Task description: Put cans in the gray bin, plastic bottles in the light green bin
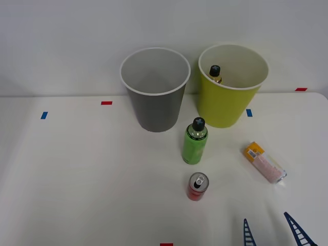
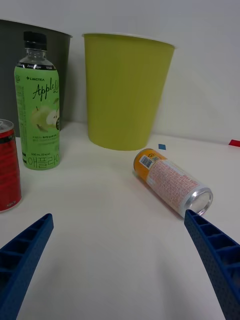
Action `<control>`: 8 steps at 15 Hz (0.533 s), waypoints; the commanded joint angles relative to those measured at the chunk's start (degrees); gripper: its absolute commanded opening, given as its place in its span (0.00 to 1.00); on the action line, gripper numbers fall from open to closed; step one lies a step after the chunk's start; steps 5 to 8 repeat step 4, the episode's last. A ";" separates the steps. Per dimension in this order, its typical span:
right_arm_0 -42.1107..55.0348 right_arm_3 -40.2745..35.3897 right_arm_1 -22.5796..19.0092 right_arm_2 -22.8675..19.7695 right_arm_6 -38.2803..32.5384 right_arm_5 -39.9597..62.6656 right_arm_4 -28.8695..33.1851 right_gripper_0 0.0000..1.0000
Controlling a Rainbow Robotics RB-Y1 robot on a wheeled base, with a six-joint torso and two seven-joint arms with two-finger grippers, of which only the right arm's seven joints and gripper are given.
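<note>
Right gripper (image 1: 274,230) is wide open, empty. I judge the pink can (image 2: 172,181), lying on its side, light, smooth, apt to roll; grasp across mid-body

two bins, one gray (image 1: 155,89) and one yellow-green (image 1: 230,87), two bottles, a green one (image 1: 195,142) standing and a black-capped one (image 1: 216,73) inside the yellow-green bin, and two cans, red (image 1: 197,186) and pink-orange (image 1: 264,162).

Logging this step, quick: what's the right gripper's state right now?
Right gripper: open, holding nothing, its fingers apart above the table.
</note>
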 commanded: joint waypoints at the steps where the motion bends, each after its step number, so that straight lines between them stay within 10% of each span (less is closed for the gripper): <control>1: 0.00 0.00 0.00 0.00 0.00 0.00 -0.01 0.90; 8: 0.00 0.00 0.00 0.00 0.00 0.00 -0.01 0.90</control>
